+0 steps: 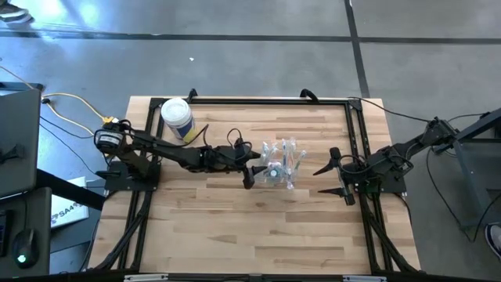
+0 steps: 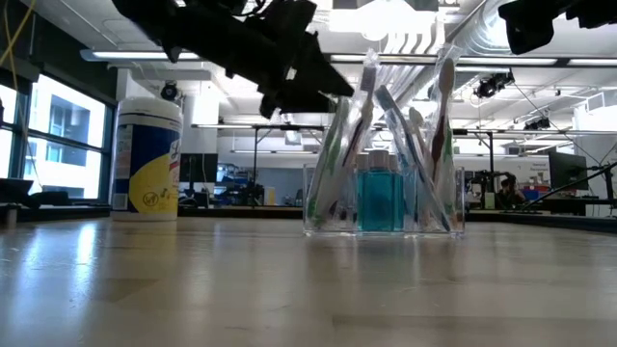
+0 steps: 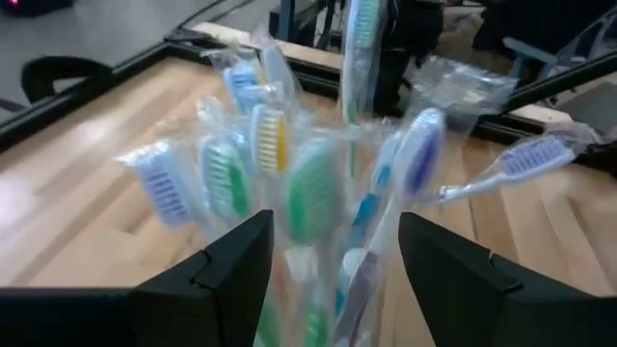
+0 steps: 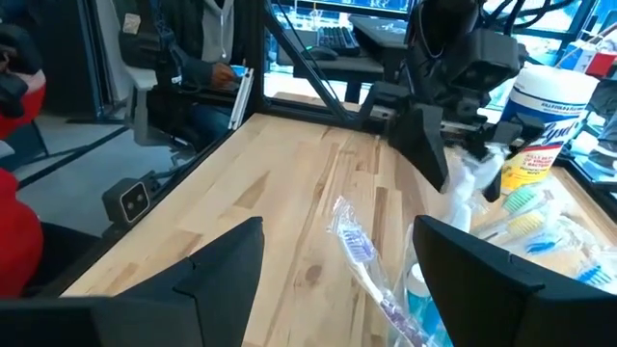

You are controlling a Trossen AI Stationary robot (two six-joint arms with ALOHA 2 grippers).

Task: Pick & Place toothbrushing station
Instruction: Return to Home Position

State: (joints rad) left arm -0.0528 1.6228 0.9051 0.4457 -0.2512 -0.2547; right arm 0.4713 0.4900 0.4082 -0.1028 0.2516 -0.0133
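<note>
The toothbrushing station (image 1: 280,163) is a clear boxy holder standing on its base on the wooden table (image 1: 235,227). It holds several wrapped toothbrushes and a blue bottle (image 2: 378,198). It also shows in the low view (image 2: 384,202). My left gripper (image 1: 250,168) is open just left of the station, at the height of the toothbrush heads (image 3: 313,188). In the left wrist view (image 3: 335,275) its fingers stand on either side of those heads. My right gripper (image 1: 335,175) is open and empty to the right of the station, which also shows in the right wrist view (image 4: 337,280).
A white cylindrical tub with a yellow label (image 1: 177,117) stands at the table's far left, also seen in the low view (image 2: 147,159). A black frame (image 1: 266,100) runs along the far edge and both sides. Bare wood lies toward the near edge.
</note>
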